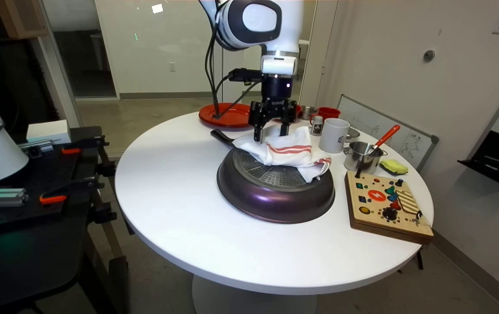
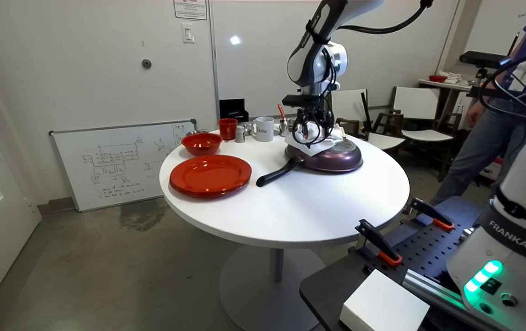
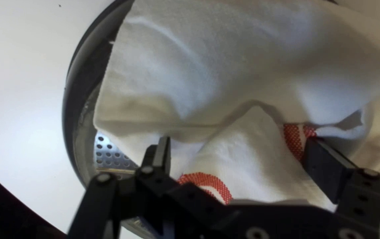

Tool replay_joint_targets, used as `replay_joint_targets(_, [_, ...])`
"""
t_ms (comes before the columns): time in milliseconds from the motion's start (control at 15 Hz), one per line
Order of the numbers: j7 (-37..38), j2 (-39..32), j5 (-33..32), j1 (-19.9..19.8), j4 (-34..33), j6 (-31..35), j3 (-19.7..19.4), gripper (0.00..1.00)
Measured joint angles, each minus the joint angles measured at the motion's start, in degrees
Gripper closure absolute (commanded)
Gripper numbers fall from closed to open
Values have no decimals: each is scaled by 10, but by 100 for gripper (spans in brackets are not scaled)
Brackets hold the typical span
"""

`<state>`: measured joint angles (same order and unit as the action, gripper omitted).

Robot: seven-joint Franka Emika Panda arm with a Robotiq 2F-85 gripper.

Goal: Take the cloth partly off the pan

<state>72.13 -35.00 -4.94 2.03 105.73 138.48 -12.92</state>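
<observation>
A dark purple pan (image 1: 275,205) lies upside down on the round white table, its perforated base facing up. Its black handle (image 2: 277,174) points away from the robot's work area toward the red plates. A white cloth with red stripes (image 1: 286,150) lies crumpled over part of the base and hangs toward the handle side; it also shows in an exterior view (image 2: 335,137). In the wrist view the cloth (image 3: 190,63) covers most of the pan. My gripper (image 1: 271,135) is open, pointing down. In the wrist view its fingers (image 3: 238,151) stand apart with a raised cloth fold between them.
Red plates (image 2: 210,174) and a red bowl (image 2: 201,143) stand near the handle. A white mug (image 1: 334,136), a steel pot (image 1: 360,159) with a red-handled utensil, a yellow-green sponge (image 1: 393,166) and a wooden knob board (image 1: 387,207) stand along the table edge beside the pan.
</observation>
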Motion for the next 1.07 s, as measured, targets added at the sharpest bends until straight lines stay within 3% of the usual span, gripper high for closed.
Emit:
replay_joint_targets(600, [0, -9, -3, 1, -11, -1, -6, 94])
replay_joint_targets(800, [0, -9, -3, 1, -19, -7, -6, 100])
replay_joint_targets(1067, [-3, -9, -3, 1, -46, -43, -4, 95])
